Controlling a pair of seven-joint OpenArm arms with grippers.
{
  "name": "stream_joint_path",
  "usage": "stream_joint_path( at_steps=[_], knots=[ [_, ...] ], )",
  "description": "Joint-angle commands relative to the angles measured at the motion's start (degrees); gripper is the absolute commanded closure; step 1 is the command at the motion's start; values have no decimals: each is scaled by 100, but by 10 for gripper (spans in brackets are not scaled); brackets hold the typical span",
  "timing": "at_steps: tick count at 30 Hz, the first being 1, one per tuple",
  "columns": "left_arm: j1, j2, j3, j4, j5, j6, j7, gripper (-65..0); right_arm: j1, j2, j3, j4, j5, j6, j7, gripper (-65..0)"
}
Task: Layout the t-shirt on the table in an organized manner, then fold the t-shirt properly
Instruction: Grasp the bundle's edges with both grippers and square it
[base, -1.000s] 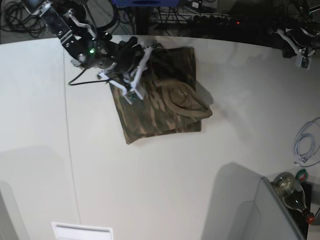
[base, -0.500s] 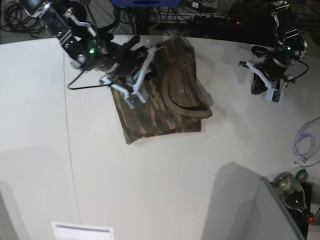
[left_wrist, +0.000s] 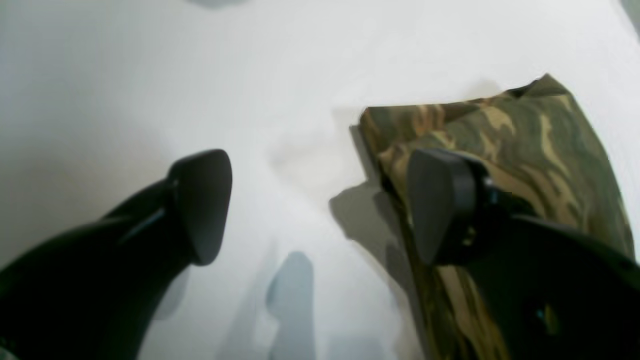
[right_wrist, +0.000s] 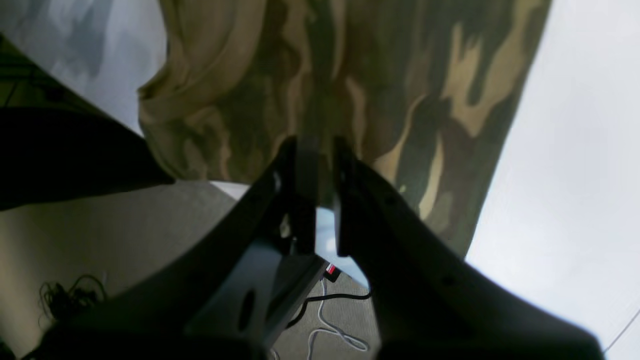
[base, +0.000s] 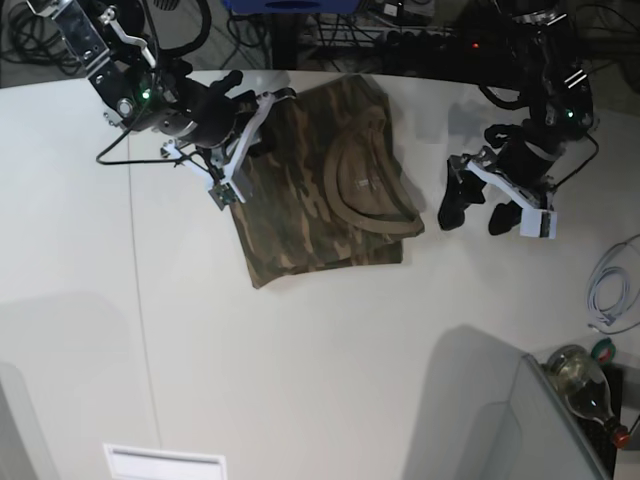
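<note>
A: What changed?
B: The left gripper (base: 473, 211) has swung in, jaws spread, t-shirt (base: 320, 190) beside it on the surface (base: 330, 360); right gripper (right_wrist: 316, 150) pinches the hem; refolding starts.

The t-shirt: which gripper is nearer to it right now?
Right. The right gripper is shut on the t-shirt, pinching cloth at its edge. The left gripper hangs open over bare table just beside the shirt's other side, not touching it.

Even overhead light leaves soft grey shadows on the white table (base: 330, 370), while both wrist views are slightly soft but bright.
</note>
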Motion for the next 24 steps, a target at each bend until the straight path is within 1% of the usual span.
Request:
stream_joint_path(
  at_steps=[1,5,9,12,13,14,16,18,19,22,24],
  knots=[
    [-149,-46,115,-42,-136,-71,-130,-490,44,2,23,89,46,67,97,-47],
    [-474,-11,441,-499,-136,-71,-130,-438,53,2,23,89,38,67,79,-48],
    [-623,68,722,-649,-136,-71,-130,-425,53,2,23,81,38,67,79,-48],
    [-667,121,775,-745,-136,-71,-130,-421,53,2,23,81,38,76,79,-48],
    [-676,148,775,-824,-136,-71,-130,-403,53,2,23,81,38,76,79,-48],
    [-747,165,775,-912,-136,-71,-130,-362,53,2,23,81,38,76,79,-48],
    [-843,192,775,-1053,-119,-71,-130,-237,61,2,23,81,38,76,79,-48],
    [-914,192,783,-1176,-128,-71,-130,-71,61,2,23,37,38,76,79,-48],
    [-966,192,783,-1194,-128,-71,-130,0,70,2,23,-16,38,76,88,-48],
    [-993,209,783,-1071,-136,-71,-86,0,70,2,23,-183,38,76,105,-48],
    [-975,262,942,-824,-136,-58,-86,0,70,2,14,-245,38,76,105,-48]
  ],
)
